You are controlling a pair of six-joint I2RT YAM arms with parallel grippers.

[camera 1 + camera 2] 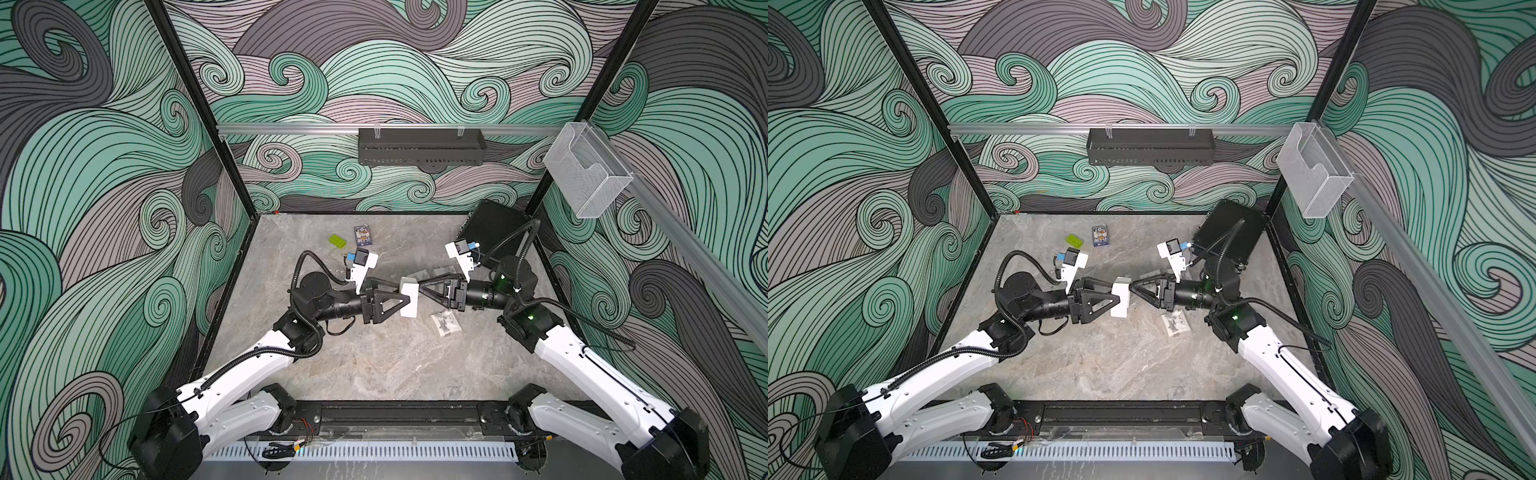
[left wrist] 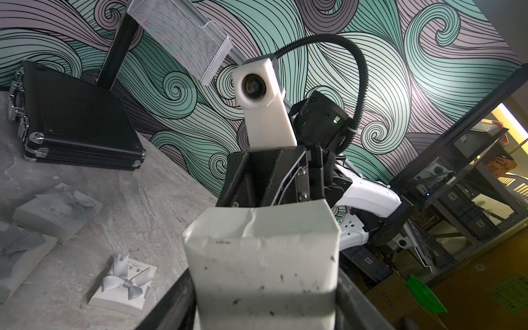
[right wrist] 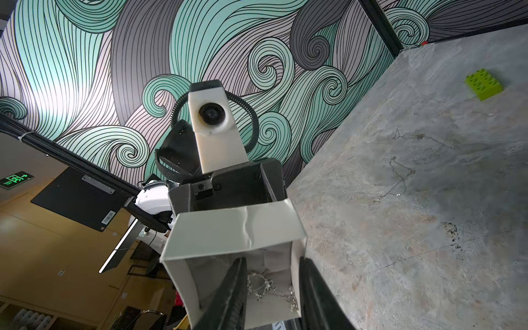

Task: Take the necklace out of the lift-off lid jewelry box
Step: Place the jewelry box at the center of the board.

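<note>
The white jewelry box (image 1: 409,300) (image 1: 1120,302) hangs above the table's middle, lid off. My left gripper (image 1: 404,297) (image 2: 263,303) is shut on the box (image 2: 263,271), one finger along each side. Its open side faces my right gripper (image 1: 419,286) (image 1: 1132,286). In the right wrist view the silver necklace (image 3: 268,288) lies bunched on the box's (image 3: 237,228) grey lining. The right gripper (image 3: 273,260) stands open, jaws apart. One finger reaches inside beside the chain. The other lies along the box's side wall, and I cannot tell whether it is inside.
A white lid with a silver bow (image 1: 445,323) (image 2: 125,283) lies on the table under the right arm. Two grey bowed boxes (image 2: 57,211) (image 2: 17,257) lie nearby. A black case (image 1: 494,232) stands back right, a green brick (image 1: 337,241) and card pack (image 1: 363,236) back left. Loose chains (image 3: 400,177) lie on the table.
</note>
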